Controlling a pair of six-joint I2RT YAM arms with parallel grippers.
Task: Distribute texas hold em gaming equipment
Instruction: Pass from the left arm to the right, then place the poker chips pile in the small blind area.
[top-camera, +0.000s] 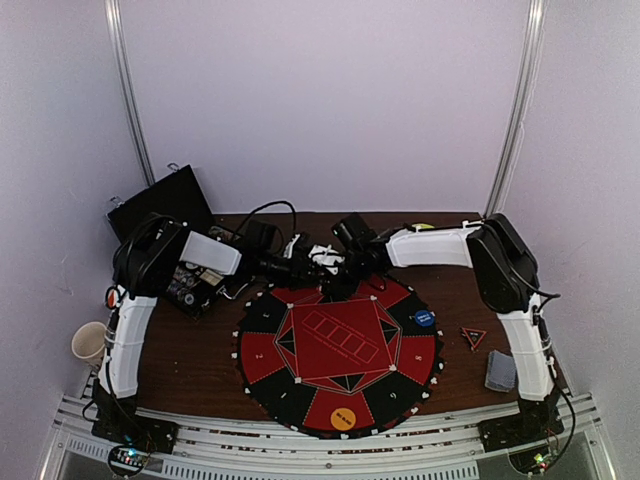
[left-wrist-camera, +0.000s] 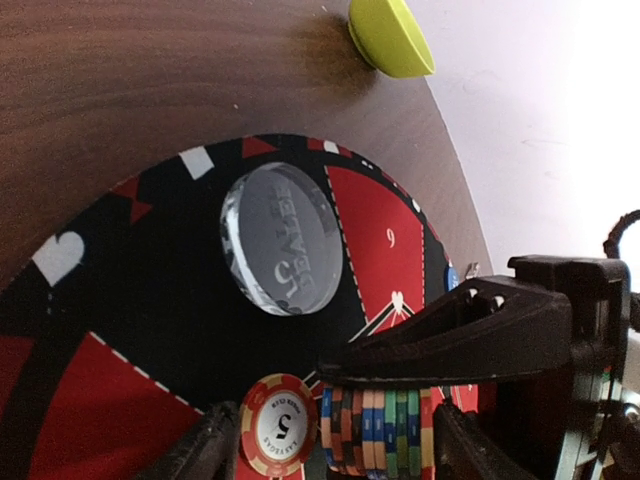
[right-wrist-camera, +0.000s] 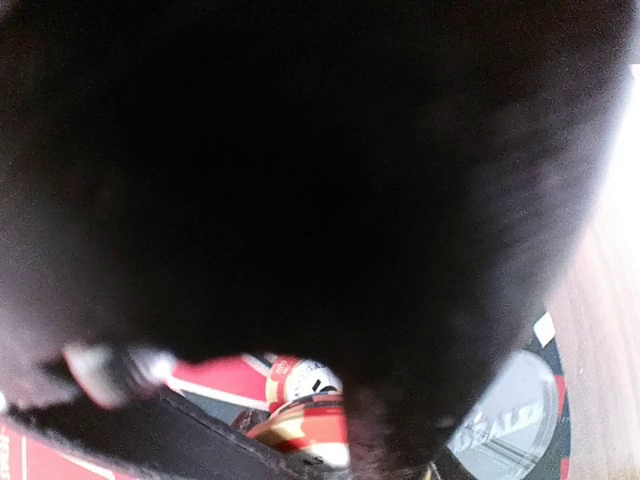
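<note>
Poker chips sit closest to the left wrist camera: a row on edge, striped rims showing, plus one red-and-white chip marked 5 turned face-out at the row's left end. Left gripper has its jaws apart, one finger at each end of the row. Can't tell if they clamp it or just bracket it. A black finger of the right gripper lies across the top of the row. Can't tell whether the right jaws are apart or together, because the right wrist view is almost all dark, with only a few chips and part of the dealer button visible at the bottom.

Chips are at the far edge of the round red-and-black mat, where both arms meet. Clear dealer button lies flat on a black segment just beyond the chips. Lime-green bowl is on the table past the mat's far rim.

Overhead:
- orange disc at the mat's near edge
- blue disc at its right edge
- small triangle marker just off the mat, on the right
- grey-blue card deck on the wood near the right arm
- paper cup off the table's left side
- black box at the far left corner
</note>
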